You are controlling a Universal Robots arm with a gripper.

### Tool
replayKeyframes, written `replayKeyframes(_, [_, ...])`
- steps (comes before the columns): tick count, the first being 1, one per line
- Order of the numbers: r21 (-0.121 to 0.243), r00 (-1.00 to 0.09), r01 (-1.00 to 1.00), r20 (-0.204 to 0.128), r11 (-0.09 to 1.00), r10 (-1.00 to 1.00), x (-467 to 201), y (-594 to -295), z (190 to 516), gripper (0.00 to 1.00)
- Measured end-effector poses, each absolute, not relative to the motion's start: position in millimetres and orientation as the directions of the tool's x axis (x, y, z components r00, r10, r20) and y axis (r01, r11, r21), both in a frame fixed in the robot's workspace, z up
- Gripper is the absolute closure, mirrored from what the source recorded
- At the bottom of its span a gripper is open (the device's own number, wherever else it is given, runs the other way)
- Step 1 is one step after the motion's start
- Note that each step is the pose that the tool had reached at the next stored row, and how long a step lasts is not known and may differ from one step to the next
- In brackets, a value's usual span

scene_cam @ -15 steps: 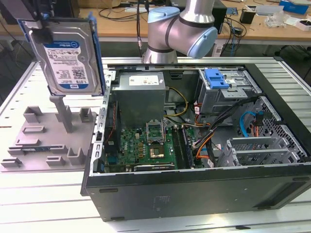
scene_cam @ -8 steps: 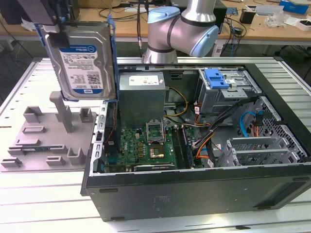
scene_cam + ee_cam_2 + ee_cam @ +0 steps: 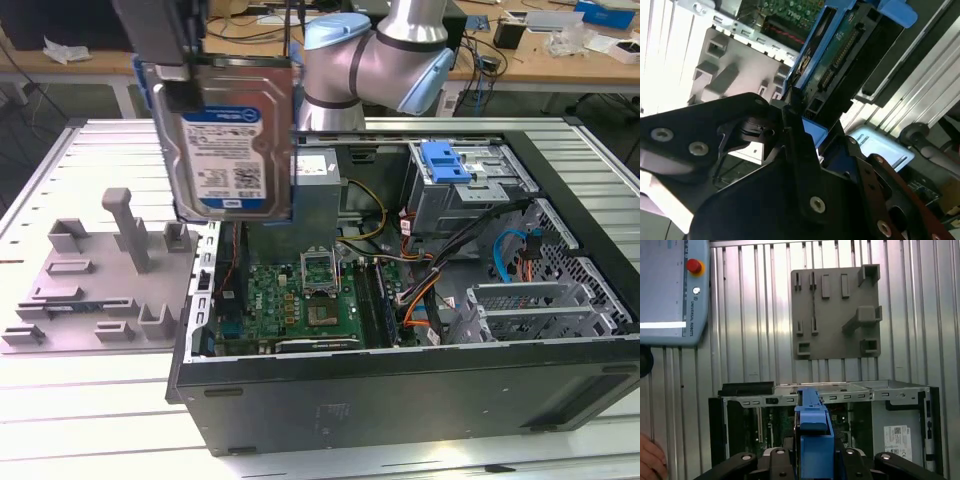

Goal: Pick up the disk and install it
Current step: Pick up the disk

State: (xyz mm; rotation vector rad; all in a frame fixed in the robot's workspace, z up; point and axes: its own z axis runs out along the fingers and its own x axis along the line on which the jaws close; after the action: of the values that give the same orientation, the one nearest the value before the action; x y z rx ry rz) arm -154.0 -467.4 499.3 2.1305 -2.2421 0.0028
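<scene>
Gripping the disk (image 3: pixel 236 140) tight w/ the pincer (image 3: pixel 175 85) by its blue frame. Holding it upright, up in the air, above the open PC case (image 3: pixel 400 400) on the bench (image 3: pixel 100 400).

I see the arm (image 3: pixel 380 60) folded at its blue-capped joints high in the exterior view, wrist reaching toward that view's left, and the gripper (image 3: pixel 172 85) pointing down, fingers (image 3: pixel 796 135) clamped on the upright disk (image 3: pixel 235 140).
</scene>
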Motion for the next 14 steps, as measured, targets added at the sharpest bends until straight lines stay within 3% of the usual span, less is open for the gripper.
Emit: replayKeyframes(14, [0.048,-0.05,-0.997,0.037,0.052,-0.998,-66.4,-500.9,500.4,0.63])
